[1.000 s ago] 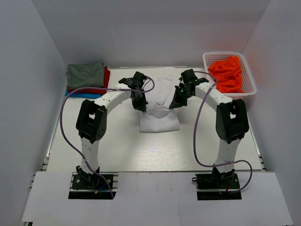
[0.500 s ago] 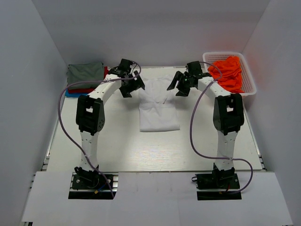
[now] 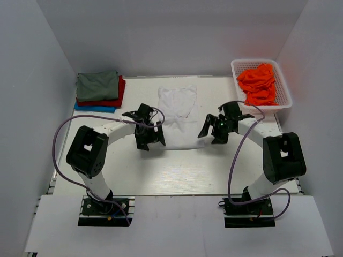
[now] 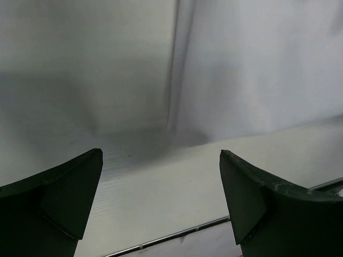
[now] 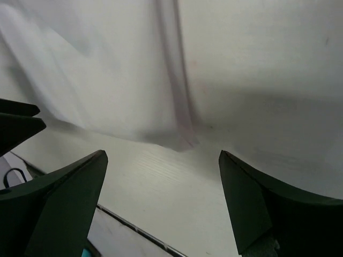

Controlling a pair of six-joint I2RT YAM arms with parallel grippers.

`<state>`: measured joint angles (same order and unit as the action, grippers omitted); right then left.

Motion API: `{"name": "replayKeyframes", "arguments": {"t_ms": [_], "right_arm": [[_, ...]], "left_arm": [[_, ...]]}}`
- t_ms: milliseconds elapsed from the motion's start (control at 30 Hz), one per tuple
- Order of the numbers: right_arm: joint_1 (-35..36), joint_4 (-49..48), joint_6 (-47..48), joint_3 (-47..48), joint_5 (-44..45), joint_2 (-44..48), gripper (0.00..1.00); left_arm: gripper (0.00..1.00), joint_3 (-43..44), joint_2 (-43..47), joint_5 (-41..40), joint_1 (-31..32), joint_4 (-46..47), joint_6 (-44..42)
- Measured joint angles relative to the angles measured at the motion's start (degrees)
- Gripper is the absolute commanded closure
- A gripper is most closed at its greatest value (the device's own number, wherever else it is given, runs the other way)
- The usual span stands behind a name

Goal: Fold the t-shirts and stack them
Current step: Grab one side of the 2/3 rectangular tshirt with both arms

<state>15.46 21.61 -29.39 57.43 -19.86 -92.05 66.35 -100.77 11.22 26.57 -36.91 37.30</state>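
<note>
Noted white shirt [image 3: 177,104] flat mid-table, left gripper [image 3: 149,141] and right gripper [image 3: 214,133] at its near corners, jaws wide, empty, likely to pinch the hem for folding; stack [image 3: 98,87] far left, orange shirts [image 3: 259,83] in far-right basket [image 3: 285,97].

Both arms fold low, reaching inward; the left gripper [image 3: 148,137] and right gripper [image 3: 216,129] spread wide, seemingly tilted downward.
</note>
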Motion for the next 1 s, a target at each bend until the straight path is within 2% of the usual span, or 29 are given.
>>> {"name": "replayKeyframes", "arguments": {"t_ms": [33,100,200,333,433,467,500,533,567,600,633,667,867,1000], "right_arm": [[0.0,-0.2,0.0,-2.4,-0.5,0.4,0.10],[0.0,-0.6,0.0,-5.7,-1.3,0.1,0.10],[0.0,-2.1,-0.6,-8.4,-3.1,-0.3,0.10],[0.0,-5.8,-0.5,-8.7,-3.7,-0.9,0.23],[0.0,-8.3,-1.0,-9.2,-4.8,-2.3,0.43],[0.0,-9.0,-1.2,-9.3,-5.3,-2.7,0.55],[0.0,-9.7,-1.3,-9.6,-5.3,-3.2,0.60],[0.0,-10.2,-1.8,-9.8,-5.4,-3.8,0.67],[0.0,-10.9,-1.9,-10.2,-5.9,-4.1,0.80],[0.0,-11.4,-1.9,-10.6,-6.2,-4.2,0.85],[0.0,-11.8,-2.2,-11.0,-6.0,-4.2,0.95],[0.0,-12.2,-2.6,-11.5,-5.9,-4.2,1.00],[0.2,-12.3,-3.6,-12.7,-6.3,-3.0,1.00],[0.5,-7.5,-2.7,-15.0,-5.9,4.4,1.00]], "left_arm": [[0.00,-2.6,1.0,0.7,0.6,0.8,0.0],[0.08,-6.3,1.6,2.0,1.6,3.0,0.5],[0.15,-7.3,1.9,3.5,2.3,5.9,1.2],[0.30,-8.3,1.6,3.9,2.9,9.4,2.2],[0.45,-8.5,1.0,4.1,3.0,10.7,2.6],[0.50,-8.5,0.7,4.2,3.0,11.0,2.8],[0.60,-8.5,0.4,4.2,3.1,11.3,2.7],[0.67,-8.5,0.0,4.3,3.2,11.6,2.6],[0.73,-8.5,-0.3,4.4,3.4,11.8,2.9],[0.90,-8.6,-0.6,4.4,3.5,12.0,3.0],[0.99,-8.6,-0.8,4.6,3.7,12.1,3.4],[1.00,-8.7,-1.0,4.7,3.8,12.3,3.3],[1.00,-8.7,-0.7,4.9,4.7,11.4,3.7],[1.00,-11.5,3.6,4.8,5.8,7.8,3.7]]}}
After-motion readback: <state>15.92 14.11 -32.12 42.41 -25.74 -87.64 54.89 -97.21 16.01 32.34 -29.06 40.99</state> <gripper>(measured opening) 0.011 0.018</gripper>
